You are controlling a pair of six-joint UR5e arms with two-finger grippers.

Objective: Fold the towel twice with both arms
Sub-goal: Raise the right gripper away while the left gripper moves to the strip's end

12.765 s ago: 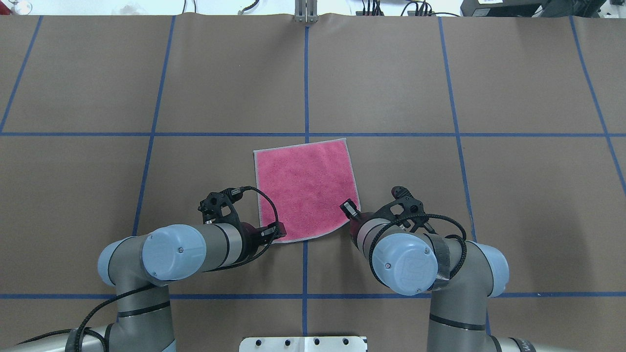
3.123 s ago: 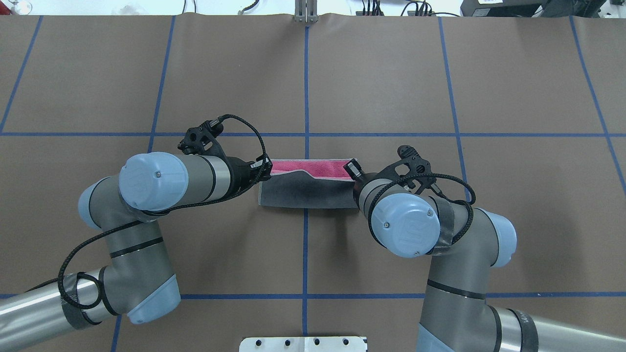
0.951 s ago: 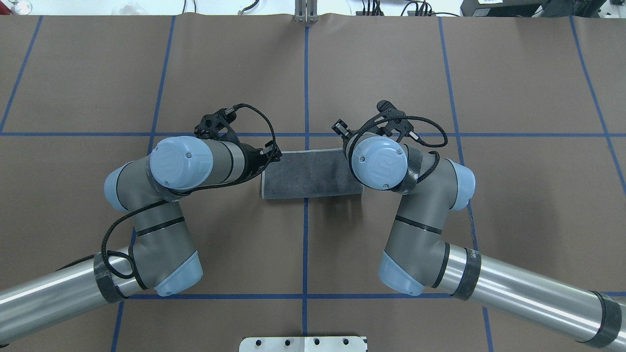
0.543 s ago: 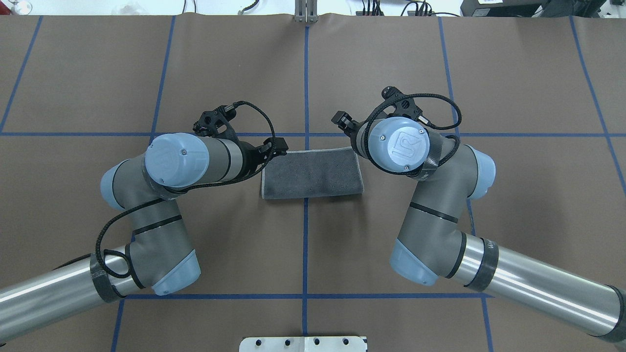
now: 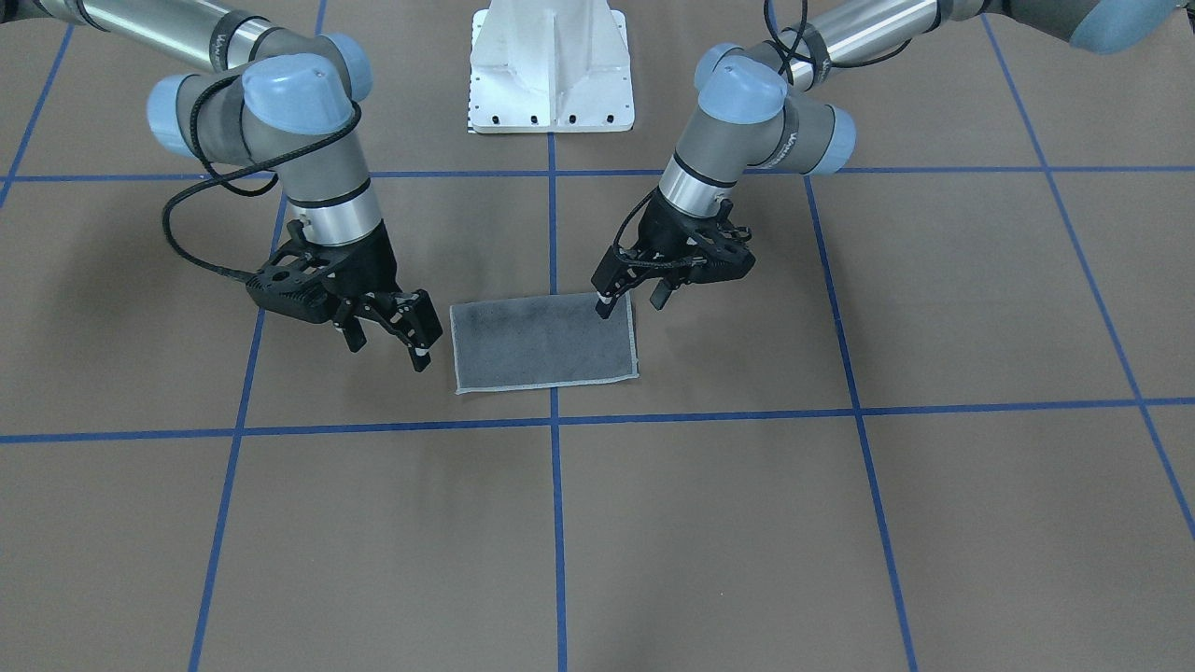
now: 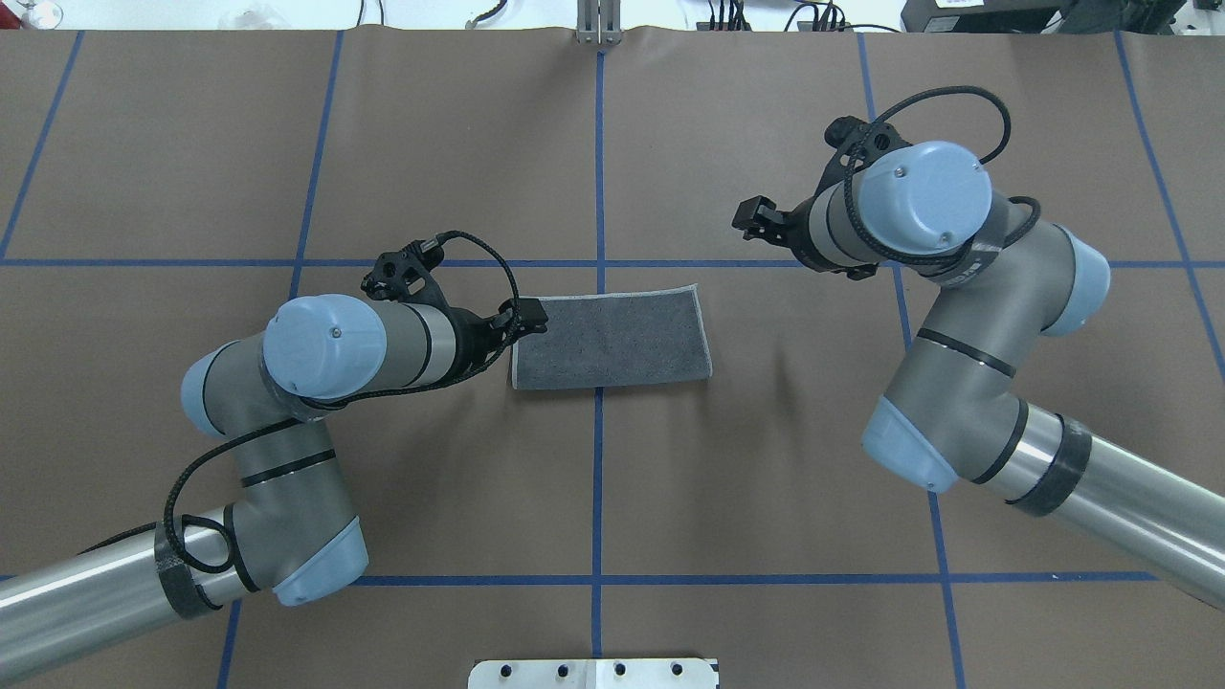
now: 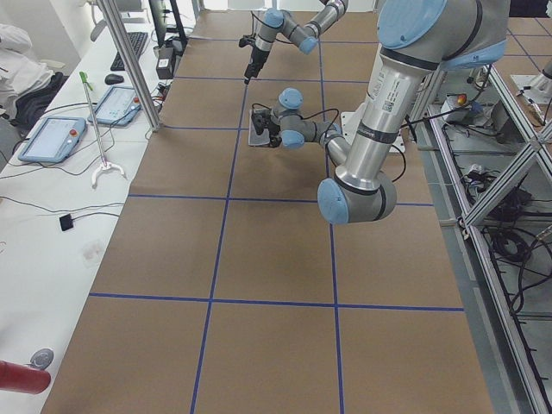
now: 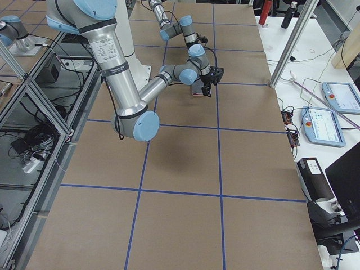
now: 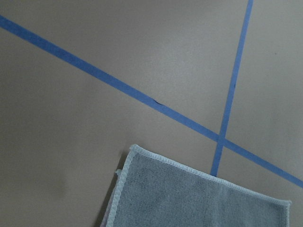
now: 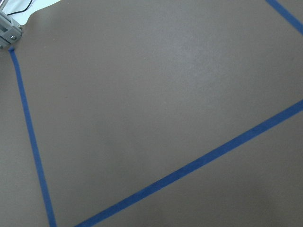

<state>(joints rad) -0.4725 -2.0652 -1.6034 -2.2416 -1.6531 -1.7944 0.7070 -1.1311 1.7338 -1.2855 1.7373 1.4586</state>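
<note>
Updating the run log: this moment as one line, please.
towel: folded once, grey up | left fingers: open at towel end | right fingers: open, off towel | second fold: pending

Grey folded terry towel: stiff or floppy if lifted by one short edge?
Likely floppy: the grey folded terry towel lies flat and thin on the brown table cover, so a lifted edge would probably drape. Its nubby pile suggests grip, so a push may bunch it rather than slide it.
</note>
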